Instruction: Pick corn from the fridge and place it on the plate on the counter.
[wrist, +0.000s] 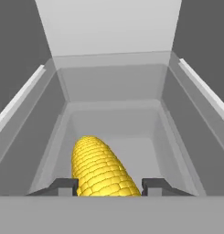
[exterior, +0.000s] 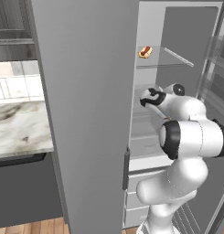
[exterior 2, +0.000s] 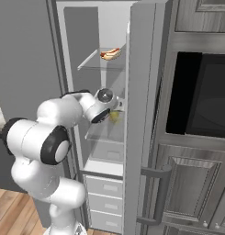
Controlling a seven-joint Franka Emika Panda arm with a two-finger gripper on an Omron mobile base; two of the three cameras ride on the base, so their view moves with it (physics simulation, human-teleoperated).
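Observation:
The fridge [exterior: 86, 114] stands open, and my arm reaches into its middle section. In the hand view the yellow corn [wrist: 102, 169] lies lengthwise between my two fingertips [wrist: 65, 186], which press against its sides. My gripper [wrist: 109, 186] is shut on the corn above a glass shelf. From the right base view the corn [exterior 2: 115, 117] peeks out as a small yellow patch just past the gripper [exterior 2: 112, 114]. In the left base view the hand [exterior: 147, 98] is partly hidden behind my own wrist. A strip of marble counter [exterior: 19, 128] lies left of the door. The plate is out of view.
A red-and-tan hot dog [exterior: 145, 51] [exterior 2: 110, 54] rests on the glass shelf above my hand. The wide fridge door blocks the way to the left. A dark built-in oven [exterior 2: 201, 96] and panelled cabinets stand to the fridge's right. White drawers [exterior 2: 104, 188] sit below.

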